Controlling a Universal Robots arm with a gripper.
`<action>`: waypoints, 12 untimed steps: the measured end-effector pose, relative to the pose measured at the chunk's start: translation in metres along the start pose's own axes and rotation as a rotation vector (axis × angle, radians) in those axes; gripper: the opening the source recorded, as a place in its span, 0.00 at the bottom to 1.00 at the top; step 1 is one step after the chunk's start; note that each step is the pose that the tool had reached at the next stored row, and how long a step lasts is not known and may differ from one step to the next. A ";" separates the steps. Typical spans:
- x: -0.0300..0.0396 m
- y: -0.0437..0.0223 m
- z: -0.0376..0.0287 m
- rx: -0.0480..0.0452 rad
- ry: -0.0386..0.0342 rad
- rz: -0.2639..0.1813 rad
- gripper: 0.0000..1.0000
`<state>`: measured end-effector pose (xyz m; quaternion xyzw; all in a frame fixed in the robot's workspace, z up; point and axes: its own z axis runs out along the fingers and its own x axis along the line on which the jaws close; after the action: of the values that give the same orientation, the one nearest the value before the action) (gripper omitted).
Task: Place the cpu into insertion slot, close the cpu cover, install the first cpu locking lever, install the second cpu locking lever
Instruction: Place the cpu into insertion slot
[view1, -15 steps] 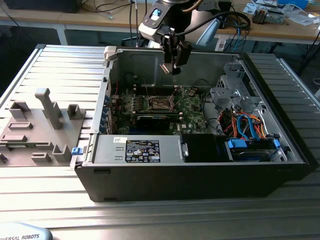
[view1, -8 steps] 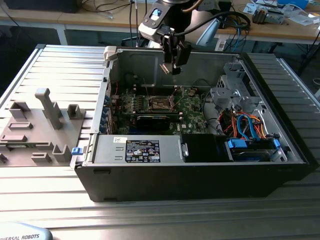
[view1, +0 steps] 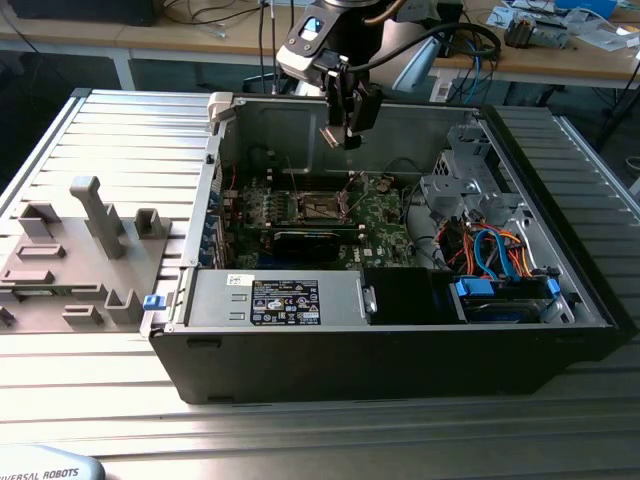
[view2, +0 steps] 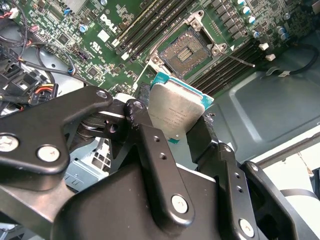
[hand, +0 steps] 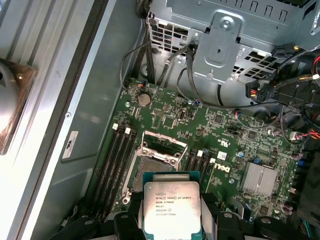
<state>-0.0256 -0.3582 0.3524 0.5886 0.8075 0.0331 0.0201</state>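
Note:
My gripper (view1: 341, 132) hangs above the open computer case, shut on the cpu (view1: 332, 137). In both wrist views the cpu (view2: 175, 107) (hand: 171, 205) shows its dull silver top and a teal edge, clamped between the black fingers (view2: 150, 145). It is held in the air above the green motherboard (hand: 225, 145). The insertion slot (view2: 184, 51) lies open, with its dark contact field bare. The cpu cover (hand: 164, 146) stands tilted up at the slot's far side. A thin locking lever (view2: 235, 57) sticks out beside the slot.
Memory slots (hand: 117, 160) flank the socket on both sides. A silver drive cage (hand: 225, 40) with cables stands past the board. A power supply (view1: 285, 298) and blue and orange cables (view1: 495, 250) fill the case's near side. Grey fixtures (view1: 95, 220) stand on the table at the exterior view's left.

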 end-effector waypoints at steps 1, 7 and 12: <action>0.0000 0.0000 0.0000 0.0000 0.0000 0.001 0.54; 0.0000 0.0000 0.0001 -0.0001 -0.0002 0.004 0.54; 0.0000 0.0000 0.0001 0.0000 -0.0005 0.007 0.54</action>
<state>-0.0256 -0.3582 0.3523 0.5915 0.8054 0.0331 0.0202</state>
